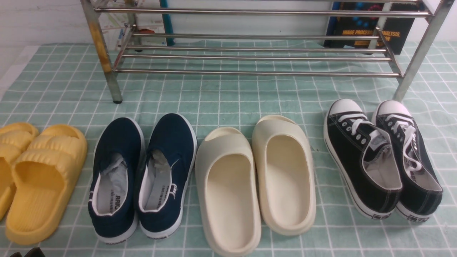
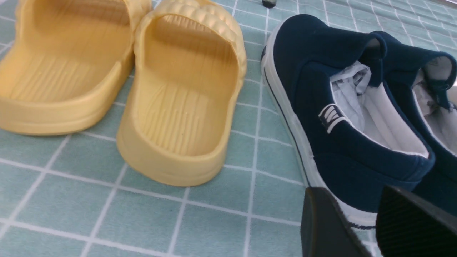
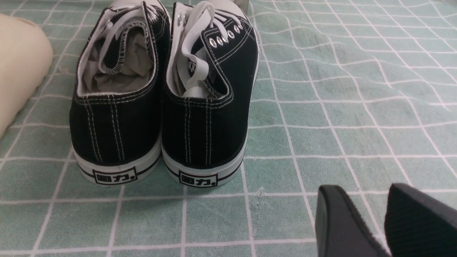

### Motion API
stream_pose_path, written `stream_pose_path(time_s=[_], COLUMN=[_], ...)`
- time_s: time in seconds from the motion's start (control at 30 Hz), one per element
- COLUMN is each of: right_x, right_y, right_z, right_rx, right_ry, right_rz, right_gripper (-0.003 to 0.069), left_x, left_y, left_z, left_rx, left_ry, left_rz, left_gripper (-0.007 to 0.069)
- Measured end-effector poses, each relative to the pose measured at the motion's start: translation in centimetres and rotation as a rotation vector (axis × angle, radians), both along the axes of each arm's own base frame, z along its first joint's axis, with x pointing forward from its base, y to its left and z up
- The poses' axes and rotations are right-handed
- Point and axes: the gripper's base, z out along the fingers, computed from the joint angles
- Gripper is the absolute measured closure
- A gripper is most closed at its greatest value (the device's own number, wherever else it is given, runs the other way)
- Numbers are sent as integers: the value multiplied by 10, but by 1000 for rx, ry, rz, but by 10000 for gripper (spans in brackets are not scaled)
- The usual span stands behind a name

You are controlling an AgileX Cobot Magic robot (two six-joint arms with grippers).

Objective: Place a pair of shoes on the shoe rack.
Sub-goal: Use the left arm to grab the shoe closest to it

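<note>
The navy shoes (image 1: 171,142) sit on the desk (image 1: 228,96), short of the rack (image 1: 250,73), toes toward it.
From the front, they stand side by side between yellow slides (image 1: 46,171) and cream slides (image 1: 228,185), with black sneakers (image 1: 360,153) farthest right. At the left wrist, the left tool (image 2: 351,200) hangs parted, holding nothing, just beside a navy heel. At the right wrist, the right tool (image 3: 360,200) gapes empty near the sneakers' heels.

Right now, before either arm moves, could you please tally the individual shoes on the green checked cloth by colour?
Yellow ribbed foam slides: 2
Navy blue canvas slip-on sneakers: 2
Cream smooth foam slides: 2
Black canvas lace-up sneakers with white toe caps: 2
Total: 8
</note>
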Motion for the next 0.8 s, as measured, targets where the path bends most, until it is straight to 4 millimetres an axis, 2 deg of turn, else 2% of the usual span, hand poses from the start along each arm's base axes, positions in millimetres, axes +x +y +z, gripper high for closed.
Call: stream_pose_path(time_s=[0.07, 0.17, 0.2, 0.23, 0.27, 0.3, 0.33, 0.43, 0.53, 0.8], right_x=[0, 0, 0, 0, 0, 0, 0, 0, 0, 0], right_y=[0, 0, 0, 0, 0, 0, 0, 0, 0, 0], right_z=[0, 0, 0, 0, 0, 0, 0, 0, 0, 0], right_rx=[0, 0, 0, 0, 0, 0, 0, 0, 0, 0], right_ry=[0, 0, 0, 0, 0, 0, 0, 0, 0, 0], right_rz=[0, 0, 0, 0, 0, 0, 0, 0, 0, 0], right_gripper=[419, 419, 419, 419, 419, 419, 419, 419, 419, 419], left_x=[1, 2, 2, 2, 3, 3, 3, 3, 3, 3], left_y=[-1, -6, -8, -8, -11, -11, -14, -15, -15, -13], left_z=[2, 8, 11, 12, 15, 16, 19, 23, 25, 27], left_rx=[-50, -252, -409, -434, -660, -691, -894, -1099, -1182, -1211], left_ry=[-25, -84, -105, -105, -119, -119, -121, -129, -138, -158], left_rz=[-1, 4, 14, 15, 29, 31, 40, 49, 56, 69], left_gripper=[386, 386, 386, 386, 386, 386, 386, 386, 386, 386])
